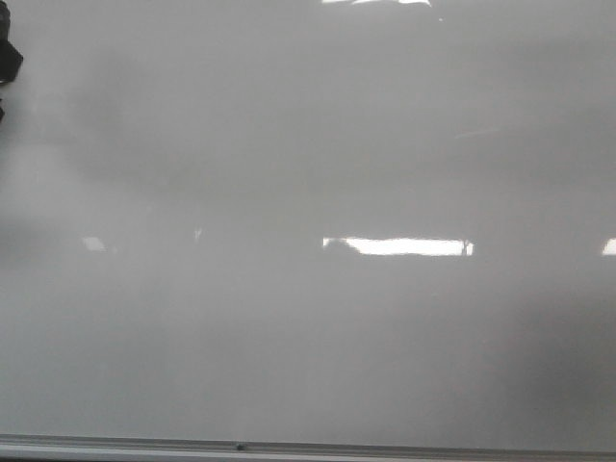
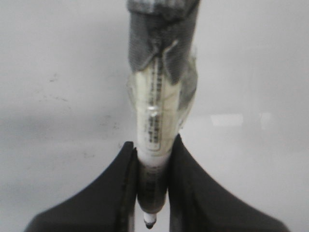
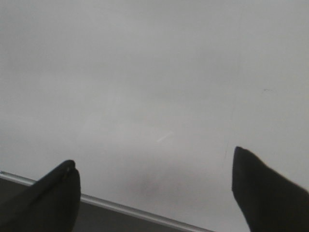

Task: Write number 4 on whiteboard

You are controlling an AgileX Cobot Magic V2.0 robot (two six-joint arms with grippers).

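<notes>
The whiteboard (image 1: 308,173) is a glossy pale grey board that fills the front view, with a silver rail (image 1: 289,449) along its lower edge. No number 4 shows on it in any view. My left gripper (image 2: 152,150) is shut on a white marker (image 2: 157,125) with grey tape round its upper part and its dark tip (image 2: 150,223) pointing at the board. A dark part of the left arm (image 1: 8,60) shows at the left edge of the front view. My right gripper (image 3: 153,164) is open and empty over the board (image 3: 154,72) near the rail (image 3: 120,208).
Bright white light reflections (image 1: 399,246) lie across the board's middle and top edge. Faint smudges (image 2: 53,96) mark the board in the left wrist view.
</notes>
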